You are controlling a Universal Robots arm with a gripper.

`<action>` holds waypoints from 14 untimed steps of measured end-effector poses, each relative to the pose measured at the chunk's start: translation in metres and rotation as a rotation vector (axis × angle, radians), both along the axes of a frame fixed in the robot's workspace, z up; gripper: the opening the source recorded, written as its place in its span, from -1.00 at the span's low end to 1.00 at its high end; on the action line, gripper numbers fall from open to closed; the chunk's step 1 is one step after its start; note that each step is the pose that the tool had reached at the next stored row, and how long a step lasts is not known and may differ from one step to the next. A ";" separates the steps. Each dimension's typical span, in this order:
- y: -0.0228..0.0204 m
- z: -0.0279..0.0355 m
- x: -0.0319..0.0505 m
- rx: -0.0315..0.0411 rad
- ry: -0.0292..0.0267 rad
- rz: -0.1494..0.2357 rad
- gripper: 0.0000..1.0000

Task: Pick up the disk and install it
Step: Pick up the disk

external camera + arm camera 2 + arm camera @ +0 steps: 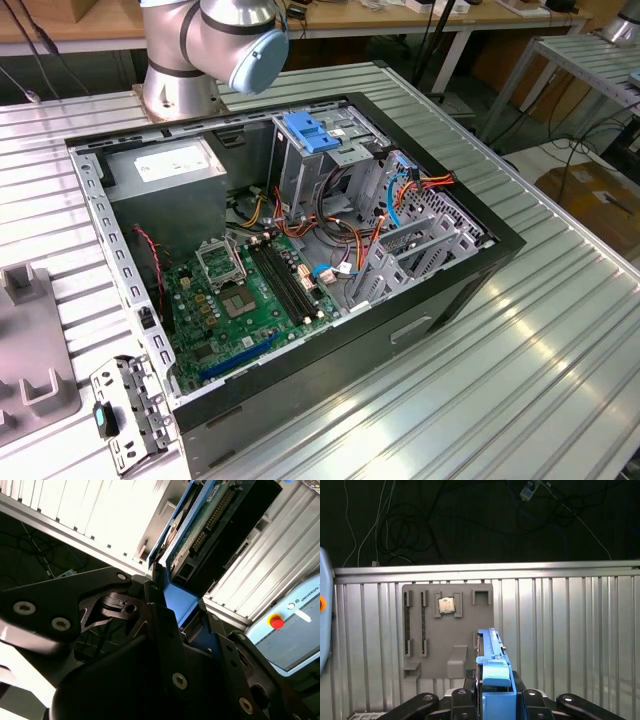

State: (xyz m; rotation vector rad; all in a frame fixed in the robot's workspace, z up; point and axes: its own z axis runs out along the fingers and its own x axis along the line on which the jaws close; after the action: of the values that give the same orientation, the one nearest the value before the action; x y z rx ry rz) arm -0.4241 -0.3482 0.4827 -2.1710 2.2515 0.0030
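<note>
Ribbed tbl (570,630), disk (490,652) in gripper (492,696)

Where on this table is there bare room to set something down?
The ribbed table is bare at the exterior view's right of the computer case. Crowded: inside the case around the orange cables, and between the grey holder and metal bracket. The fingers grip the disk.

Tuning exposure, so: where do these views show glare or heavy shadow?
Second wrist view: ribbed metal table blown out white; black gripper holding the blue-railed black hard drive sits in shadow. First wrist view: background beyond the table is dark. Exterior view: glare streaks on the table right of the case.
</note>
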 end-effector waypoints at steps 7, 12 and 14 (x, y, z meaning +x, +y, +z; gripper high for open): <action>-0.0001 0.0002 0.0001 -0.0001 -0.0042 0.000 -0.25; 0.0000 0.0025 0.0000 -0.0003 -0.0385 0.000 -0.25; 0.0000 0.0058 0.0000 -0.0003 -0.0468 0.000 -0.25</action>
State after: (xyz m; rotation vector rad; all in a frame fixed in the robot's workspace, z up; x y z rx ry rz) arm -0.4241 -0.3483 0.4885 -2.1479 2.2269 -0.0477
